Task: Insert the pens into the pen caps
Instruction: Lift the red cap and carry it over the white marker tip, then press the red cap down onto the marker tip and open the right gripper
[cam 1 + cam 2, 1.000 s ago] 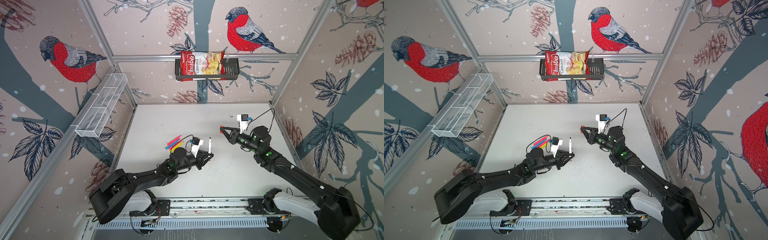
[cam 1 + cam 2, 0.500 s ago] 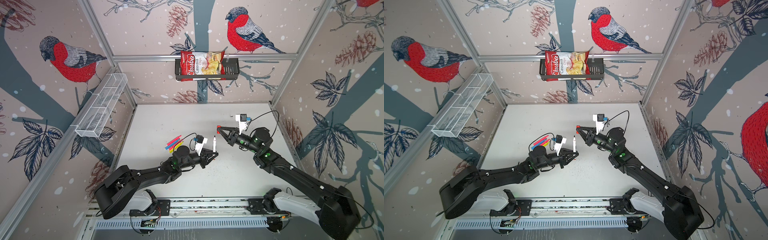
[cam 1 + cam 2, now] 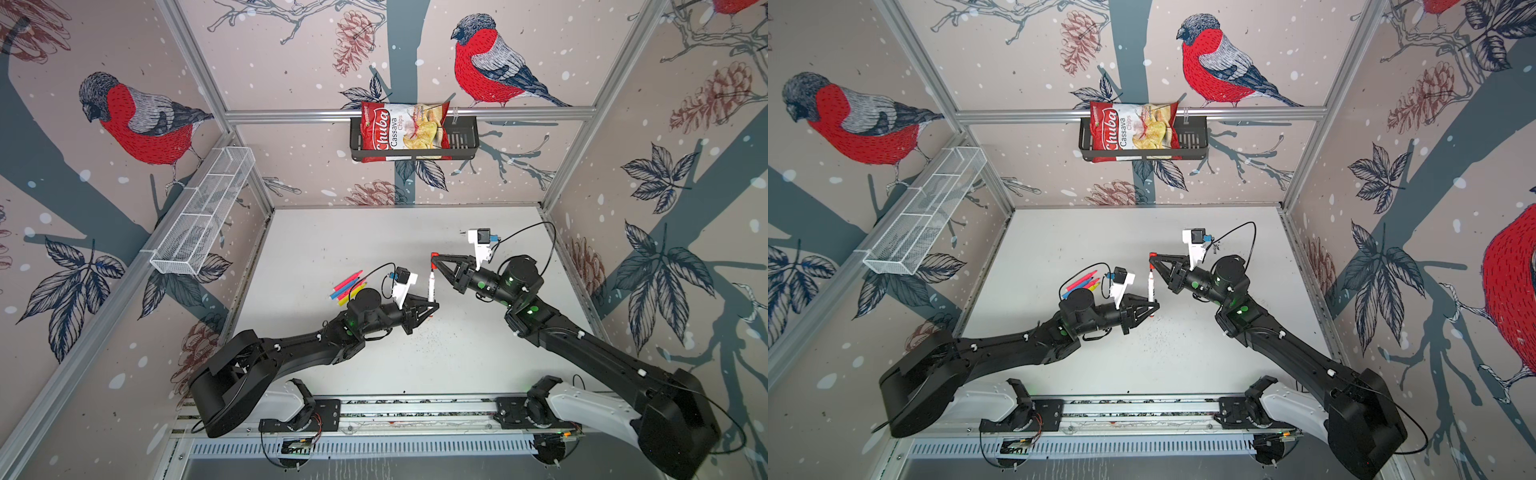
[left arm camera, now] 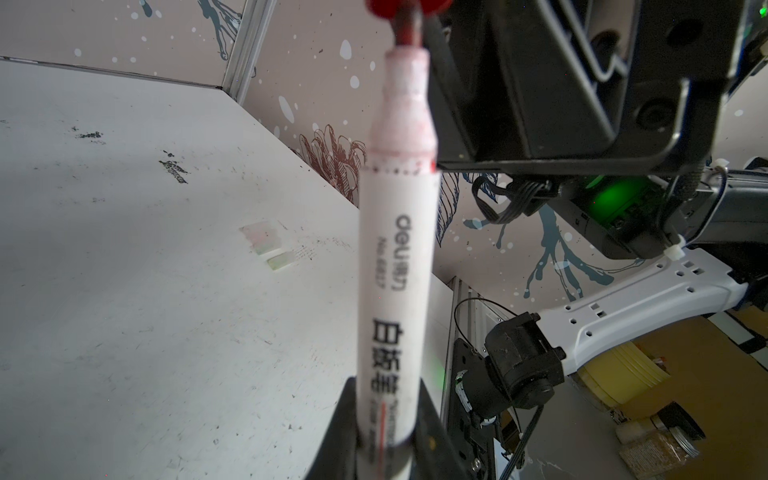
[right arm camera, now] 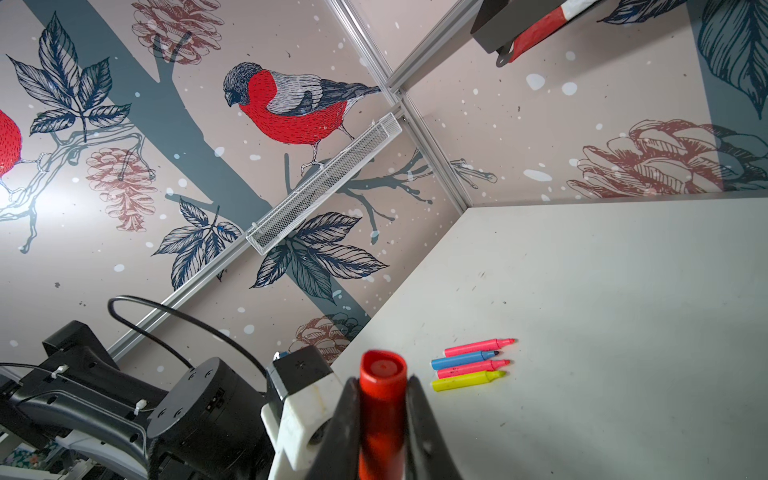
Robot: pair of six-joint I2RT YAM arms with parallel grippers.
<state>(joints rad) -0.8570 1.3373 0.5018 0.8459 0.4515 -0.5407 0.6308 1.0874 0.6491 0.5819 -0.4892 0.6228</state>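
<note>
My left gripper [image 3: 432,308] [image 3: 1154,308] [image 4: 386,436] is shut on the lower barrel of a white-barrelled pen [image 3: 431,286] [image 3: 1150,286] [image 4: 395,257], held upright with its red nib up. Directly above it, my right gripper [image 3: 434,258] [image 3: 1152,258] [image 5: 382,415] is shut on a solid red pen cap [image 3: 434,254] [image 5: 382,386]. In the left wrist view the nib meets the red cap [image 4: 388,6] at the picture's edge. Pink, blue and yellow pens [image 3: 347,286] [image 5: 473,363] lie side by side on the table. Two faint flat marks are on the table further off.
A black basket with a chips bag [image 3: 405,133] hangs on the back wall. A white wire basket [image 3: 203,216] is fixed to the left wall. The arms' base rail [image 3: 374,415] runs along the table's front edge.
The left gripper has carried the white pen to the right and the right gripper has brought the red cap to the left. The pen's nib now stands right under the cap.
</note>
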